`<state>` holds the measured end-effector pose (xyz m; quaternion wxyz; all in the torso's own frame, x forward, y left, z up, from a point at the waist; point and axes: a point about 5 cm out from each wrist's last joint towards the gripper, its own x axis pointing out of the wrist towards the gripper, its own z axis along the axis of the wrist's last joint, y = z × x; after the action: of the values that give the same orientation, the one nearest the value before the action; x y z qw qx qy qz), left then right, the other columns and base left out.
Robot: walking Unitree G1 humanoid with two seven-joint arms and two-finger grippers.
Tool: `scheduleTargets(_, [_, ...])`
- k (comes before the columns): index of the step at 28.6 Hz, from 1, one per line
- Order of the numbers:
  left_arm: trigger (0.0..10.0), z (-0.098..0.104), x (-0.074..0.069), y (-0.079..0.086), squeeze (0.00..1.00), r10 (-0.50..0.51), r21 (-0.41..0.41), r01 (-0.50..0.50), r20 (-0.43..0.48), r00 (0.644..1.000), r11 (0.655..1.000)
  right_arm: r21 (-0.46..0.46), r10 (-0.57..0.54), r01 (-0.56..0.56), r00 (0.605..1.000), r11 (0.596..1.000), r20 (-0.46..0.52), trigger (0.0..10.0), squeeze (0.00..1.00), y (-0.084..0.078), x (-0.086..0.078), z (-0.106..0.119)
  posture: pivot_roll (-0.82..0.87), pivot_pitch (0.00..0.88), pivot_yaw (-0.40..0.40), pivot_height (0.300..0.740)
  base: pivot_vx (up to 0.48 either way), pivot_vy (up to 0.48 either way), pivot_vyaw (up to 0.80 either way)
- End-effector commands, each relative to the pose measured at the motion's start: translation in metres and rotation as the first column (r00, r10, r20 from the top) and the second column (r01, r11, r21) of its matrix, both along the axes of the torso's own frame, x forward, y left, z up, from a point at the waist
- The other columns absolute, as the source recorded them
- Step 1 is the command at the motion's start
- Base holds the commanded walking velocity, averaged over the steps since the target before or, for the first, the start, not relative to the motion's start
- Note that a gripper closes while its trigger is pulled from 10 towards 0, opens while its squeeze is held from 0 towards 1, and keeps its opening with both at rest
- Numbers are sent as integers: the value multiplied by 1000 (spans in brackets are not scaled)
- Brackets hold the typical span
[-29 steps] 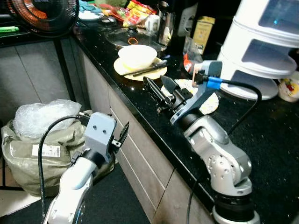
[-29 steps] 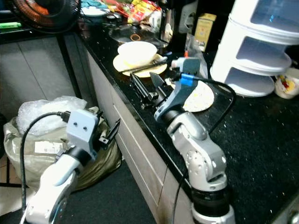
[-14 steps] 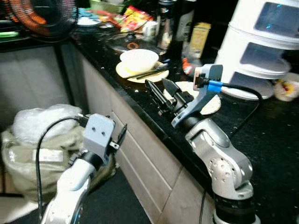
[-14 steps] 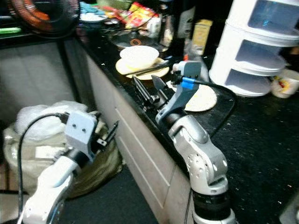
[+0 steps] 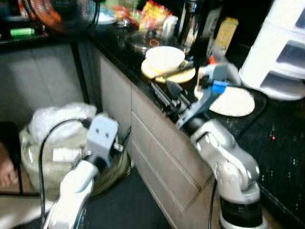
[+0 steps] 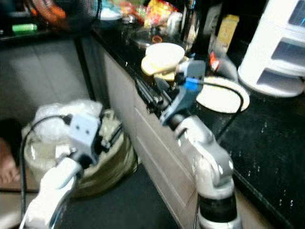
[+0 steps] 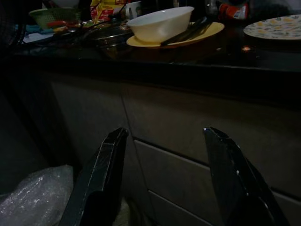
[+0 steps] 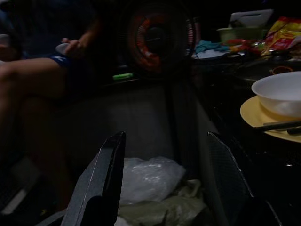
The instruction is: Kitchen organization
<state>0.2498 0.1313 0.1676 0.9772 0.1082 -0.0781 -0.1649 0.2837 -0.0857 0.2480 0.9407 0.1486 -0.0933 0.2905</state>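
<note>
Counter edge (image 5: pixel 143 88) lies open before the right tool (image 5: pixel 164 93); bowl (image 5: pixel 165 56) on yellow plate (image 5: pixel 183 76) stands beyond.

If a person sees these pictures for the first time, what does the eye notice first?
First the right tool, open at the edge of the black counter, near a white bowl on a yellow plate. The left tool hangs open, low, before a stuffed bag on the floor. A white drawer tower stands at the right.

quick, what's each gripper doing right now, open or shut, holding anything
Left gripper: open, holding nothing, low in front of the cabinet drawers.
Right gripper: open, holding nothing, at the countertop edge.
</note>
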Motion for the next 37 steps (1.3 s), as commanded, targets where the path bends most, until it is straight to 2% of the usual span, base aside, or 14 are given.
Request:
scheduleTargets(1, [10000,-1,-1,-1,0,-4,1,4,-8,1000,1000,-5,0,0,1000,1000,-9,10000,0,0,0,-2,98,0,-97,740,0,0,0])
scheduleTargets(13, [10000,-1,0,0,0,4,-14,-4,-8,1000,1000,-48,-13,11,999,999,-47,10000,0,2,-1,-14,98,0,-102,740,0,0,-67])
scheduleTargets(19, [10000,-2,0,0,0,-3,-21,3,-16,1000,1000,-45,-9,7,999,999,-38,10000,0,3,-1,-14,96,0,-102,740,0,0,0])
scheduleTargets(24, [10000,-2,0,1,0,8,-42,-9,-22,1000,999,-44,-11,9,999,999,-43,10000,0,2,-2,-15,94,0,-102,740,0,-454,0])
scheduleTargets(27, [10000,-1,0,3,0,15,-64,-17,-18,1000,998,-45,-12,10,999,999,-44,10000,0,2,-2,-15,93,0,-102,740,0,0,0])
scheduleTargets(37, [10000,-1,0,2,0,15,-56,-16,-21,1000,998,-48,-7,5,999,999,-46,10000,0,2,-2,-16,94,0,-105,740,0,0,0])
